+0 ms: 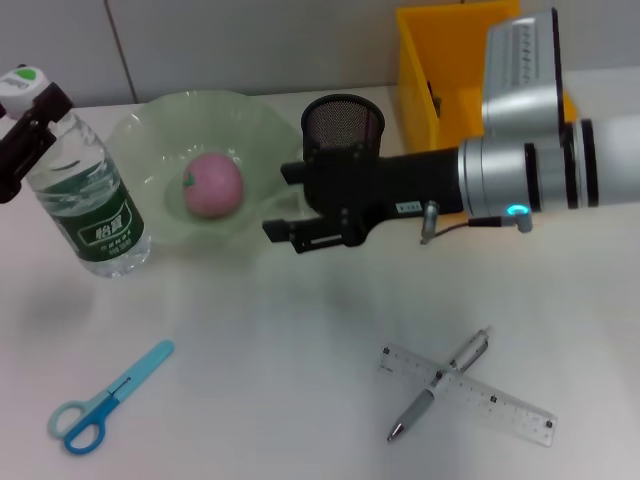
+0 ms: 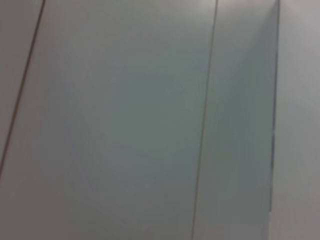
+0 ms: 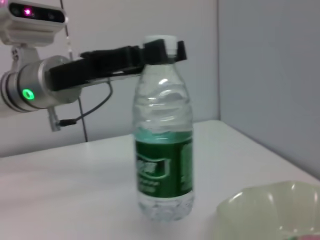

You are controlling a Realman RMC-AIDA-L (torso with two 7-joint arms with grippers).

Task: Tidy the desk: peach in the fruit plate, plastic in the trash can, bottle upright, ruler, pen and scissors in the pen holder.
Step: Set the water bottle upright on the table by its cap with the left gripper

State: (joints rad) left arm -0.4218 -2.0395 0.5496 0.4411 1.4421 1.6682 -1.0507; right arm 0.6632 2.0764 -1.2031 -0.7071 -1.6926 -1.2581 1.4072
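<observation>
One bottle (image 1: pixel 85 190), one peach (image 1: pixel 212 185).

Bright even overhead light, faint soft shadows, mild blur throughout, left wrist view featureless, hazy

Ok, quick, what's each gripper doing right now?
Left gripper: shut on the clear plastic water bottle at its white cap; the bottle stands upright.
Right gripper: open, holding nothing, beside the pale green fruit plate.
</observation>
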